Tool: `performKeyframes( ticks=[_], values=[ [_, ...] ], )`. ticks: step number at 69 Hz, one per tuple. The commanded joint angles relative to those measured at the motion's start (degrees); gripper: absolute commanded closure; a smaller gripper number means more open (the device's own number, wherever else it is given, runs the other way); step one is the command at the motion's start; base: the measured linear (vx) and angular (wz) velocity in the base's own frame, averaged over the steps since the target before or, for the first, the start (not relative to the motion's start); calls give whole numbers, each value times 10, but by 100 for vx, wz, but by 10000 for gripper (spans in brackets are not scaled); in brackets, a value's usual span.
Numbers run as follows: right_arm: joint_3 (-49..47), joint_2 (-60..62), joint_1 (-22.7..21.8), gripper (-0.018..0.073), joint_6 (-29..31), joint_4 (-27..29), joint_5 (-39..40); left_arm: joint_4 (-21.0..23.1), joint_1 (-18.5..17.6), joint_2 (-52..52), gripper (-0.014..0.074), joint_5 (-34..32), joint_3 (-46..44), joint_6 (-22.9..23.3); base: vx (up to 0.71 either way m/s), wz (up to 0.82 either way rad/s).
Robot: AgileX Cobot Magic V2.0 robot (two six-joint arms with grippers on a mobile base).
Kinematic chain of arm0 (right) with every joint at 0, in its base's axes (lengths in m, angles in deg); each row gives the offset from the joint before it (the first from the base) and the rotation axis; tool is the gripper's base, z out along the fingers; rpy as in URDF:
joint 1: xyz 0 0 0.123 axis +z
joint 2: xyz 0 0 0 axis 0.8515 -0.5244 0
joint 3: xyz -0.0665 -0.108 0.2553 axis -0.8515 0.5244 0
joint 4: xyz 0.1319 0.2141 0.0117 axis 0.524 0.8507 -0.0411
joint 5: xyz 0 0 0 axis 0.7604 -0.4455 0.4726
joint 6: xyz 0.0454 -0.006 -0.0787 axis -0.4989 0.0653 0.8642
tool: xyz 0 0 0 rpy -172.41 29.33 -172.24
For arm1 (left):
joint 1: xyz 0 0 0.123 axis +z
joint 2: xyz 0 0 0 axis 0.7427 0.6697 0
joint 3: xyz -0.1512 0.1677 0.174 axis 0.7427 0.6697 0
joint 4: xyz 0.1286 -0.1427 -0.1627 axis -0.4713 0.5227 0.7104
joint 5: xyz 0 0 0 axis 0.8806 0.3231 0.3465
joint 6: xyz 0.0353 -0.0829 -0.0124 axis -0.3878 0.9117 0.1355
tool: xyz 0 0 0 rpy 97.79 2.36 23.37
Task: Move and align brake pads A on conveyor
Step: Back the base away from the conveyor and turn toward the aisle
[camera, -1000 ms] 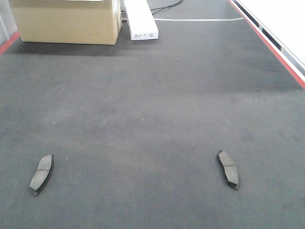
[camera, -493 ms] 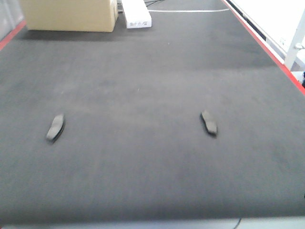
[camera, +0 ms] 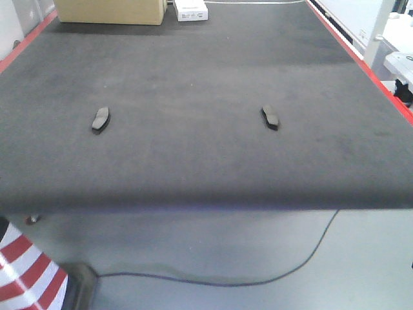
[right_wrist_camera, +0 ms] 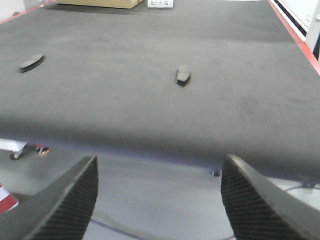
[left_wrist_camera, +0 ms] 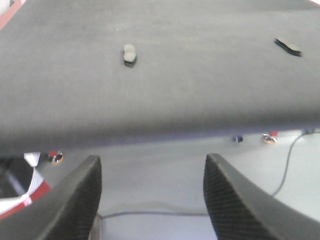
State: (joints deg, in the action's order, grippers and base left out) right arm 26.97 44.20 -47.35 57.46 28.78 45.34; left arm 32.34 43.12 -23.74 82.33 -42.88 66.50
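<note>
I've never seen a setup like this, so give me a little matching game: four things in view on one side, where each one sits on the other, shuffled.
Things:
1. left brake pad
2. cardboard box
3. white box
4. black cable

Places:
a. on the floor, before the near edge of the conveyor
b. far end, left corner
c. far end, just right of the cardboard
d. lying flat mid-conveyor

Pairs: 1-d, 2-b, 3-c, 4-a

I'm seeing open conveyor [camera: 193, 77] lying between the left brake pad [camera: 100, 119] and right brake pad [camera: 270, 117]; a cardboard box [camera: 110, 11] and white box [camera: 191, 10] are blocking its far end.
</note>
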Motion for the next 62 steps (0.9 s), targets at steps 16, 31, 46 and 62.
performKeyframes(
  ticks=[16, 31, 46, 62],
  values=[
    [-15, -9, -2, 54, 7, -5, 42, 3, -3, 9, 157, -43, -14, 0, -36, 0],
    [-15, -9, -2, 54, 7, -5, 42, 3, -3, 9, 157, -43, -14, 0, -31, 3],
    [-15, -9, -2, 54, 7, -5, 42, 3, -3, 9, 157, -43, -14, 0, -25, 2],
    [-15, -9, -2, 54, 7, -5, 42, 3, -3, 9, 157, -43, -14, 0, -18, -21]
  ],
)
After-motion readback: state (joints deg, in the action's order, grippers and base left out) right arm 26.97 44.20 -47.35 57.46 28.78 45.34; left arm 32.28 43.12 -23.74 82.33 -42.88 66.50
